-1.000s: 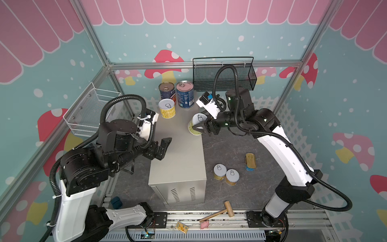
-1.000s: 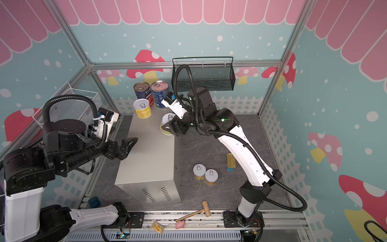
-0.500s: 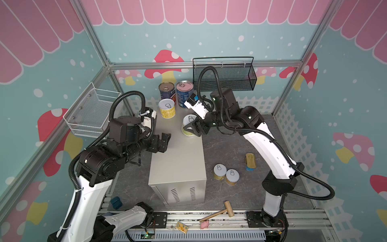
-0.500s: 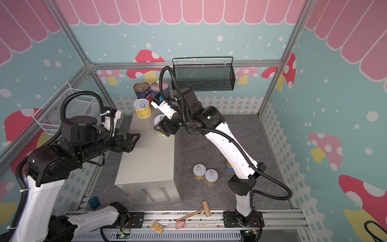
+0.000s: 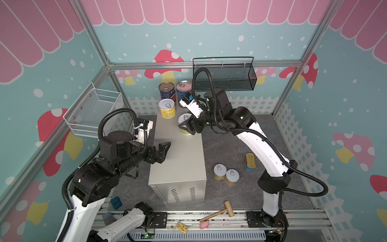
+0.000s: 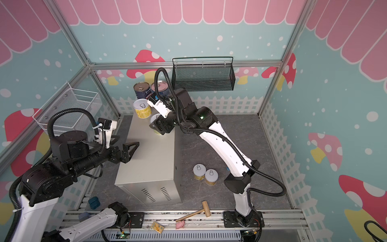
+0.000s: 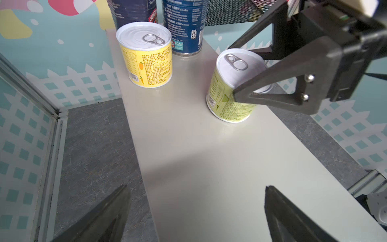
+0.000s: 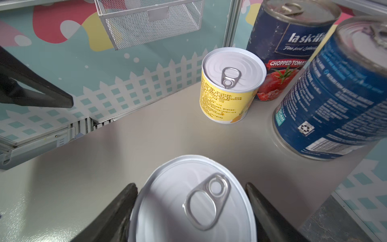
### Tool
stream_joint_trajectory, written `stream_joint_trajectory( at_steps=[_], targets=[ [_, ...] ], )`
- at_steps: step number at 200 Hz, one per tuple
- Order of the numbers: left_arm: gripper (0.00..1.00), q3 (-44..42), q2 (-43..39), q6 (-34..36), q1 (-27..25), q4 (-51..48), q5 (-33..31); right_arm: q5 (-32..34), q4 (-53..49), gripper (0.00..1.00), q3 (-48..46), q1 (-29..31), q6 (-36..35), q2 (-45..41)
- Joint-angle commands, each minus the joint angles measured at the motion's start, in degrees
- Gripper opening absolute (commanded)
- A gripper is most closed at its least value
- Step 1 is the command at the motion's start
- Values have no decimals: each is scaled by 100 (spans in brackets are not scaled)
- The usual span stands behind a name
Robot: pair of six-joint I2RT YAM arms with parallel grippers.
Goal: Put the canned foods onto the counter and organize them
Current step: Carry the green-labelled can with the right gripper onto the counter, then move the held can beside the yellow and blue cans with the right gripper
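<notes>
Atop counter (image 5: 178, 163), tilted green can (image 7: 228, 102) sits gripped btwn jaws of right claw (image 8: 190, 187); left claw (image 7: 196, 189) open.

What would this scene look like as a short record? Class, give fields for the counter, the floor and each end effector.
Counter, far end: two tall blue cans and one yellow can, upright
Right end effector: shut on a fourth can, tilted, at the counter's right edge
Left end effector: open, empty, over the counter's left side
Floor, right of counter: two short cans side by side, a gold-topped tin
Not yet on counter: those three floor tins
</notes>
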Motion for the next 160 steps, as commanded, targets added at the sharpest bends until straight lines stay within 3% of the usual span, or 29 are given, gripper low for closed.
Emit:
stream_joint_trajectory(
  at_steps=[1,75,160],
  targets=[
    [99,-203,-22,104,37,145,446,152,159,77,74,62,-16,35],
    [99,-494,-255,400,29,197,1355,320,753,84,-1137,172,12,-694],
    [99,-843,-569,552,-33,332,1337,465,2222,81,-3257,182,354,-1871]
  ],
)
